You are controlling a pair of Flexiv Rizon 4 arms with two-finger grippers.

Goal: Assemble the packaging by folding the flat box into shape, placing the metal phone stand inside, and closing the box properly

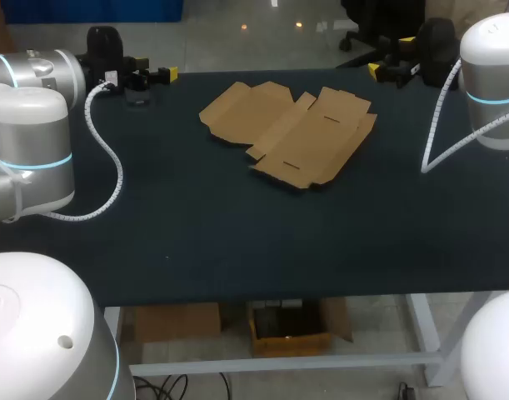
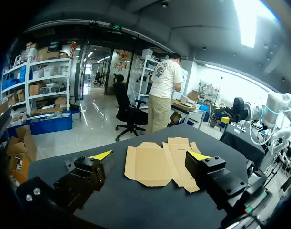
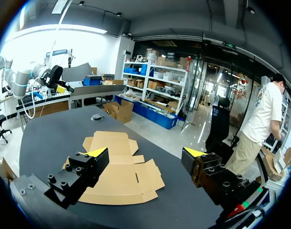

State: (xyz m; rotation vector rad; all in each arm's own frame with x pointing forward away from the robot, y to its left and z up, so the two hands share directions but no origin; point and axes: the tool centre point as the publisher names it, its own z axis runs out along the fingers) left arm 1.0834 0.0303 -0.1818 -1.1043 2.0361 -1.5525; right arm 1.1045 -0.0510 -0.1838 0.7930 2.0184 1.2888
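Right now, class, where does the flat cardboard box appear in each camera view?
Head view: the flat box lies unfolded on the table's far middle.
Left wrist view: the flat box lies ahead of the left gripper.
Right wrist view: the flat box lies just ahead of the right gripper.
Shared landmark: the dark table under it.

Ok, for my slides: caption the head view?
Flat cardboard box unfolded on the table, left gripper and right gripper at far corners.

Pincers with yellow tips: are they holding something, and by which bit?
Nothing is held. The left pincer and right pincer are both open and empty; the flat brown cardboard box lies on the dark table, apart from both.
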